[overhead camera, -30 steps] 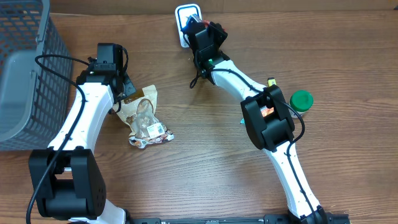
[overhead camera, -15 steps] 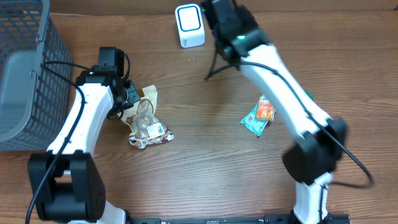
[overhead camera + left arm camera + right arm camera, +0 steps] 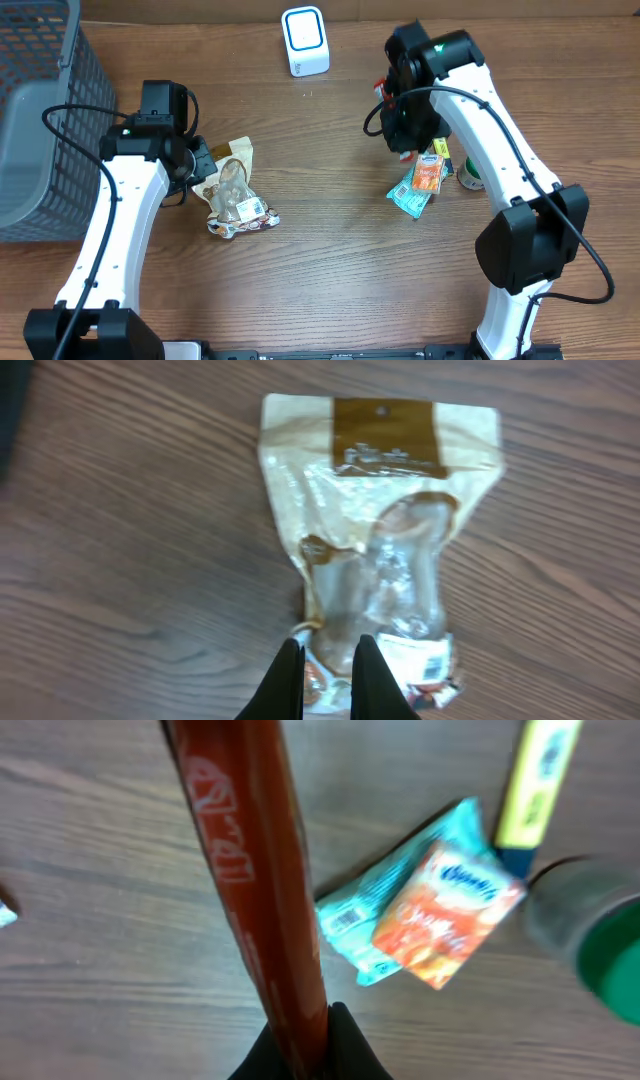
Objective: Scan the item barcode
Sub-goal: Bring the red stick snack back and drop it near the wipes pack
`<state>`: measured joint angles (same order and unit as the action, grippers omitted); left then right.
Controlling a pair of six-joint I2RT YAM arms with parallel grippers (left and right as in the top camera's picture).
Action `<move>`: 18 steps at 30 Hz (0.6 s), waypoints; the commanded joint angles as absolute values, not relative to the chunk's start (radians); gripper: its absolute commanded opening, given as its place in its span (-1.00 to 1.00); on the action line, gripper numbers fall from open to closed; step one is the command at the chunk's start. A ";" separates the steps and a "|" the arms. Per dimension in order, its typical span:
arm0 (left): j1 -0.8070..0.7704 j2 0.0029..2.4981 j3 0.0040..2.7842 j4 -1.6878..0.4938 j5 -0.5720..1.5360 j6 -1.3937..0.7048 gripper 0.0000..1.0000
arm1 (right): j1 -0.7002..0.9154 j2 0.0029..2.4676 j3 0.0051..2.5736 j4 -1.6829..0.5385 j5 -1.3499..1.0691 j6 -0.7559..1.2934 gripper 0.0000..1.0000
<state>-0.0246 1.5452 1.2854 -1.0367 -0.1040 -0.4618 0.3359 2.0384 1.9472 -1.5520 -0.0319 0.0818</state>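
Item: red stick pack (image 3: 255, 870), aloft over the surface's (image 3: 320, 290) middle, right of scanner (image 3: 305, 40) | right fingers (image 3: 345, 1042) clamped on its end | left fingers (image 3: 288, 682) together | likely light, slim, slick; you'd pinch one end, lightly.

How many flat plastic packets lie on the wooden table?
2. The tan-and-clear pouch lies by the left gripper; the teal sachet under an orange pack lies near the right gripper, which itself holds a red stick-shaped pack. The arms may hide more.
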 commanded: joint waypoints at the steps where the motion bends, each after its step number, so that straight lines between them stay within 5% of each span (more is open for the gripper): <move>1: -0.027 1.583 1.291 -1.040 -0.165 -0.477 -0.92 | 0.326 2.043 1.863 -1.517 -0.083 0.105 -0.86; 8: -0.027 1.684 1.291 -1.035 -0.199 -0.480 -0.90 | 0.325 2.043 1.673 -1.432 -0.079 0.105 -0.86; 12: -0.023 1.726 1.291 -1.024 -0.222 -0.479 -0.81 | 0.324 2.044 1.612 -1.411 -0.038 0.105 -0.70; 13: -0.023 1.733 1.291 -1.016 -0.221 -0.479 -0.75 | 0.324 2.043 1.602 -1.404 -0.027 0.105 -0.56; 15: -0.022 1.747 1.291 -0.999 -0.224 -0.479 -0.69 | 0.324 2.043 1.593 -1.395 -0.024 0.105 0.12; 18: -0.019 1.767 1.291 -0.967 -0.245 -0.479 -0.63 | 0.324 2.044 1.592 -1.378 -0.025 0.106 0.33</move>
<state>-0.0246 1.7439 1.2854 -0.9817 -0.2035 -0.4694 0.3321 2.0396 1.5993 -1.3888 -0.0410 0.1047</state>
